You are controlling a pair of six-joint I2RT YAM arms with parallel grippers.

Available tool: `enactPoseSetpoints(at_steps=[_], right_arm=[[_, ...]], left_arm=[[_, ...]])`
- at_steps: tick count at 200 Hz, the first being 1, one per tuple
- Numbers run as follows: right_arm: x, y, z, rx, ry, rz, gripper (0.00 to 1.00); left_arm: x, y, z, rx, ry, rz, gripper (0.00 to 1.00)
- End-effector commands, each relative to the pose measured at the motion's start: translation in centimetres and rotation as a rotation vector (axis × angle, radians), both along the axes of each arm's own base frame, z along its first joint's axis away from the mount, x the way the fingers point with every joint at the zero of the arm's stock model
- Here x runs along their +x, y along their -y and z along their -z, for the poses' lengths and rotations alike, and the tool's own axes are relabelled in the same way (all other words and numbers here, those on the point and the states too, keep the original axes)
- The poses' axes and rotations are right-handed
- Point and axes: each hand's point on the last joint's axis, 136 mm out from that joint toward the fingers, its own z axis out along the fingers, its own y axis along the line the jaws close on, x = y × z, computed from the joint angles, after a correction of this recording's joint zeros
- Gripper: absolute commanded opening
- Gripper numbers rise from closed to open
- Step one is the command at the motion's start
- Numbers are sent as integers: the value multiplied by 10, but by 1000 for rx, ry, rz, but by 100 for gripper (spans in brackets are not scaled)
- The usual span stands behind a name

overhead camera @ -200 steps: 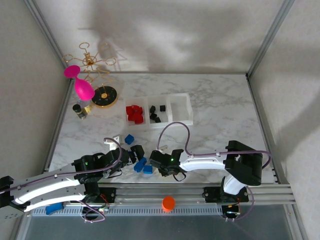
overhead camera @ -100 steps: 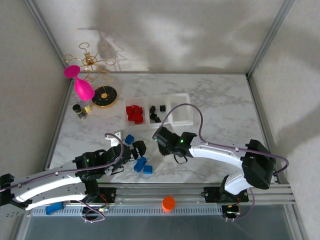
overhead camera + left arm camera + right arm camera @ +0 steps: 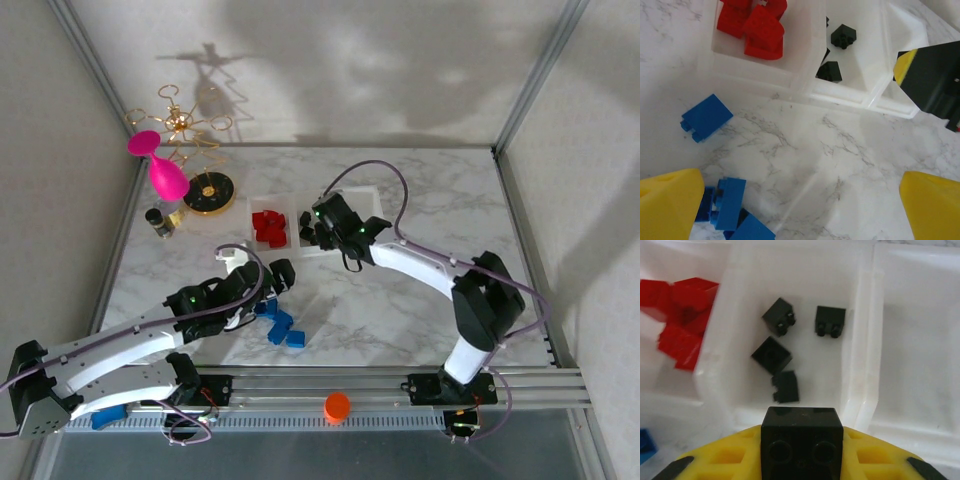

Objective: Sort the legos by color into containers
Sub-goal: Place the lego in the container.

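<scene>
Brick (image 3: 801, 432), black, in right tool (image 3: 801, 456), 4 bricks (image 3: 771, 354) binned

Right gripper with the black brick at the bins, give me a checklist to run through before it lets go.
1. Grip: right gripper shut on the black brick: ok.
2. Colour match: the middle bin ahead holds black bricks alone: ok.
3. Brick past that bin's near rim: cannot tell; the wrist view shows it right at the rim.
4. The left bin holds red bricks; the held brick is lined up away from it: ok.
5. Left gripper open, apart from the right arm: ok.
</scene>
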Motion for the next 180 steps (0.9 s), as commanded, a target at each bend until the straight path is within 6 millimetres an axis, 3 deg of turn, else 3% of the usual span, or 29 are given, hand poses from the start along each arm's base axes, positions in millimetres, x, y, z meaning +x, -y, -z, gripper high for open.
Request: enactPoseSetpoints(at_steps=[1, 35, 77, 112, 148, 180], right_arm=[[30, -7, -2, -19, 56, -14, 32], [65, -5, 13, -64, 59, 23, 32], [83, -23, 22, -82, 66, -11, 33], [91, -27, 27, -116, 58, -12, 47], [86, -33, 1, -62, 78, -44, 58], [58, -35, -19, -4, 75, -86, 61]], left_arm=[[12, -9, -18, 2, 57, -53, 100], [15, -19, -23, -12, 73, -88, 100], [15, -23, -25, -20, 73, -96, 99], [12, -25, -27, -40, 80, -95, 99], [11, -22, -31, -56, 73, -78, 100], [7, -19, -31, -74, 62, -56, 99]])
